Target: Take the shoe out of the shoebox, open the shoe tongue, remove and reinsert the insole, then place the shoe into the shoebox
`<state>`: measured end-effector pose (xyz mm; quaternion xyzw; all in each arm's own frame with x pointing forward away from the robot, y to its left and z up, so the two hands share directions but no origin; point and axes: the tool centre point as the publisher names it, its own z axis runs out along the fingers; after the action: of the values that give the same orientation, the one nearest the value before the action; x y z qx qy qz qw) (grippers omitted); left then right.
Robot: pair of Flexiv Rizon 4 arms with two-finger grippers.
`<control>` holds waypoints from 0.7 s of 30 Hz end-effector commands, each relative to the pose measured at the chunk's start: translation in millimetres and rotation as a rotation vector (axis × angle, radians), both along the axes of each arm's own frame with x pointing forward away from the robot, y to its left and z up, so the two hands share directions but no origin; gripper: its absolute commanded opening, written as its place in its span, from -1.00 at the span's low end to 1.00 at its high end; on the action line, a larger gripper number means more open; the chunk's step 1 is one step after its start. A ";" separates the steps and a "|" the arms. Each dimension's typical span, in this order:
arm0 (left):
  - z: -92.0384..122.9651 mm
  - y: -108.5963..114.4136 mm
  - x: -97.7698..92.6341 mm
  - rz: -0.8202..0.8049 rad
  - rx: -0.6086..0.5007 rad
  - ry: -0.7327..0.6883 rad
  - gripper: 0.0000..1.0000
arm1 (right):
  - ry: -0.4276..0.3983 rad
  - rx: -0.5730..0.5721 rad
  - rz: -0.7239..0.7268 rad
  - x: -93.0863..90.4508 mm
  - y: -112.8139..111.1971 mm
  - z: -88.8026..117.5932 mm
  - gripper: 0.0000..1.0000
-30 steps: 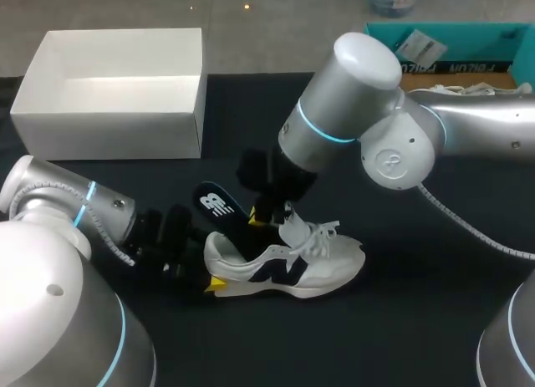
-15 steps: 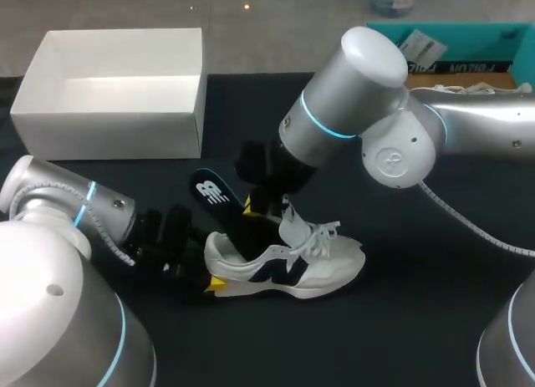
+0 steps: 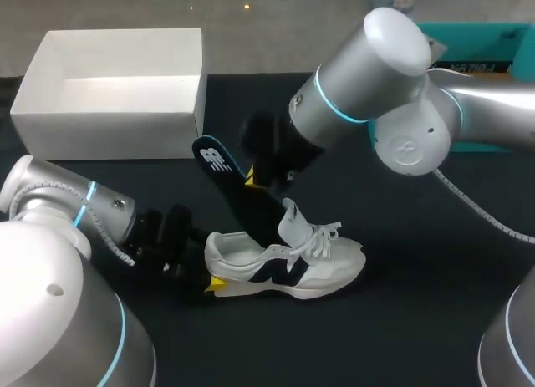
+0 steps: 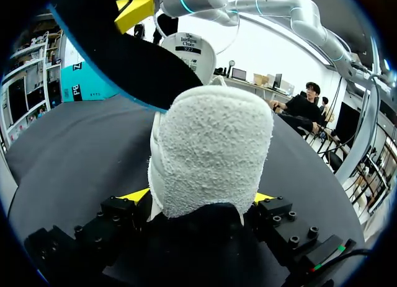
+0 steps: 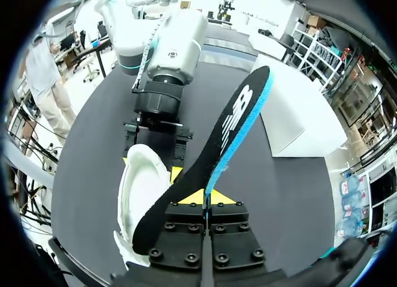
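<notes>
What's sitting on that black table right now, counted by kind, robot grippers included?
shoe: 1
insole: 1
white shoebox: 1
teal box: 1
grippers: 2 (left gripper, right gripper)
Total: 6

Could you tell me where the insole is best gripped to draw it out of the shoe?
Midway along its free, raised half, from above: the right tool pinches the thin insole there, while its lower end sits inside the shoe.

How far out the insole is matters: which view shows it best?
Right wrist view: the insole shows full length, pinched in the right gripper, lower end by the shoe. Head view: that gripper covers part. Left wrist view: only part, above the heel.
</notes>
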<state>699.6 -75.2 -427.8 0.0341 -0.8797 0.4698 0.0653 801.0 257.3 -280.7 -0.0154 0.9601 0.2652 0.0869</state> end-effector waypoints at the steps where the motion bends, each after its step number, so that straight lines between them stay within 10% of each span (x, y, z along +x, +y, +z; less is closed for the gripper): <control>1: -4.6 -0.6 0.6 0.000 0.001 0.001 -1.00 | -0.011 -0.001 -0.014 -1.5 -13.4 23.2 -1.00; 21: -4.6 -0.6 0.6 0.000 0.001 0.001 -1.00 | -0.150 0.079 -0.061 29.5 -47.7 107.3 -1.00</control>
<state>699.6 -75.1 -427.8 0.0340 -0.8797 0.4698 0.0653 836.3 223.2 -186.7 -0.0011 0.9406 0.2973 0.1641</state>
